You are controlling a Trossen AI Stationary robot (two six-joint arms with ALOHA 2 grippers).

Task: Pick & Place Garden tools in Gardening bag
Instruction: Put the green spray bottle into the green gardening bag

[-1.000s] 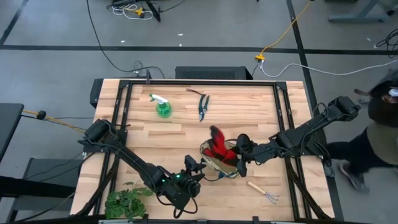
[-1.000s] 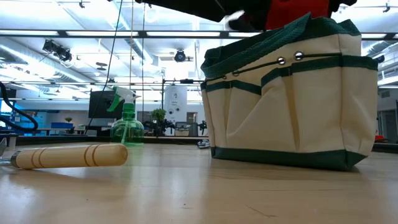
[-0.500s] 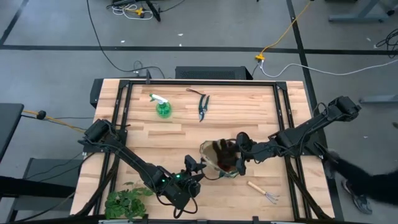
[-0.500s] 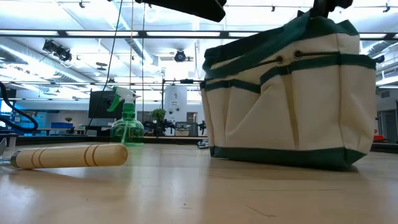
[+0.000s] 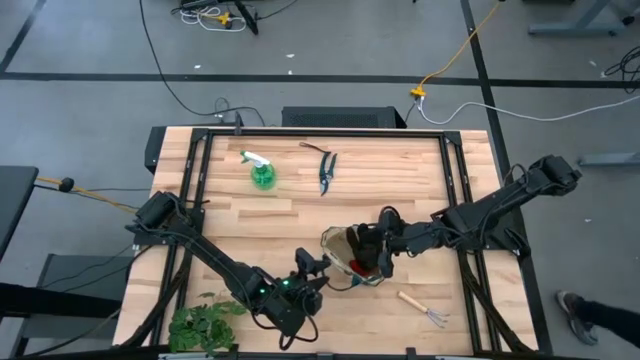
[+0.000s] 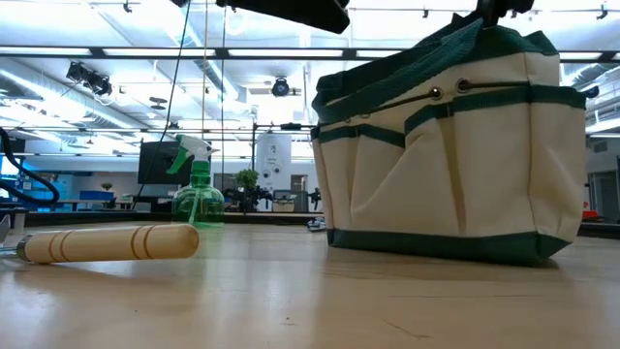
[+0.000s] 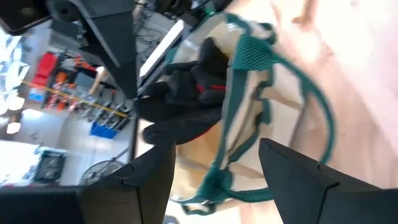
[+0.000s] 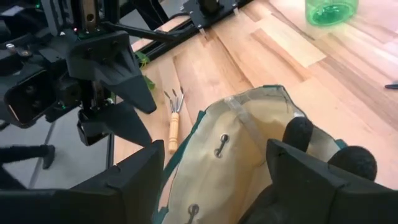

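Gardening bag (image 5: 352,256) is the thing to go by, sitting upright on the wooden table (image 5: 400,190), cream panels with dark green trim. Right gripper (image 5: 372,251) hangs over the bag's open mouth with its fingers spread wide and nothing clamped between them. Red gloves (image 5: 356,266) lie down inside the bag, just a bit of red showing under the gripper. Left gripper (image 5: 322,266) sits just beside the bag on the side away from the right arm, fingers held apart, with the bag's green loop handle (image 7: 298,99) running between them; can't tell if it's really gripping that strap or just around it. One hand rake (image 5: 424,309) lies near the bag toward the table's front edge. Spray bottle (image 5: 262,172) and pruning shears (image 5: 327,171) are well apart from the bag near the far edge. Leafy plant bunch (image 5: 203,326) sits at the front corner by the left arm.
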